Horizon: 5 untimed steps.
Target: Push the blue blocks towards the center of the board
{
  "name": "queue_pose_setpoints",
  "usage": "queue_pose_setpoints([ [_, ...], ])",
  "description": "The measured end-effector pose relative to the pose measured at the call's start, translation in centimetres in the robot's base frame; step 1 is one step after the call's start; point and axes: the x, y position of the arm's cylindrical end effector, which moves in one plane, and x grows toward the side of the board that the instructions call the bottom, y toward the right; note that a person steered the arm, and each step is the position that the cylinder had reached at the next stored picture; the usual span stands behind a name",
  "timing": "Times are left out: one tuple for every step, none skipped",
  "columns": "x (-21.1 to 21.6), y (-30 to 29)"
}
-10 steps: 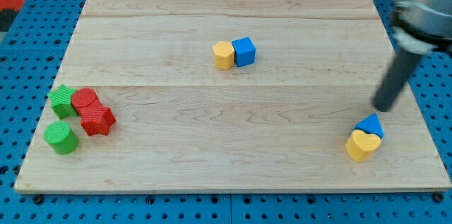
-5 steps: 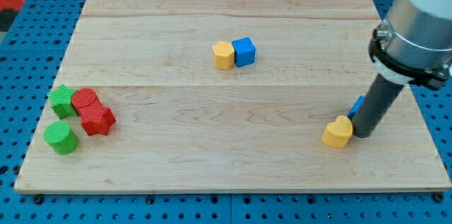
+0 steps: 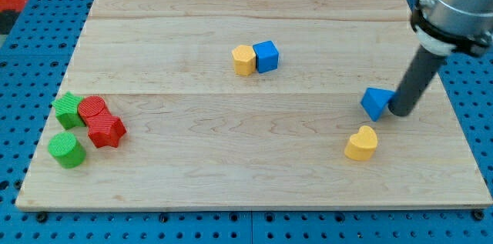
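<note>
The wooden board (image 3: 254, 167) lies on a blue pegboard (image 3: 23, 67). Near its top centre a yellow block (image 3: 244, 60) touches a blue cube (image 3: 266, 56); at the view's right a blue triangular block (image 3: 376, 103) sits above a separate yellow heart-shaped block (image 3: 361, 144). At the left edge cluster a green star-shaped block (image 3: 68, 109), a red cylinder (image 3: 93, 108), a red star-shaped block (image 3: 105, 129) and a green cylinder (image 3: 67, 150).

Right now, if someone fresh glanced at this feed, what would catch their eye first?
Probably my tip, pressed against the right side of the blue triangular block near the view's right edge, with the yellow heart block lying apart just below. Next, the yellow block and blue cube touching above the board's centre. Last, the green and red cluster at the view's lower left.
</note>
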Motion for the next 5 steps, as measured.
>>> queue_pose_setpoints([
  [-2.1,-2.3],
  [-0.2,-3.6],
  [0.0,-8.8],
  [-0.5,-14.0],
  [-1.1,-18.5],
])
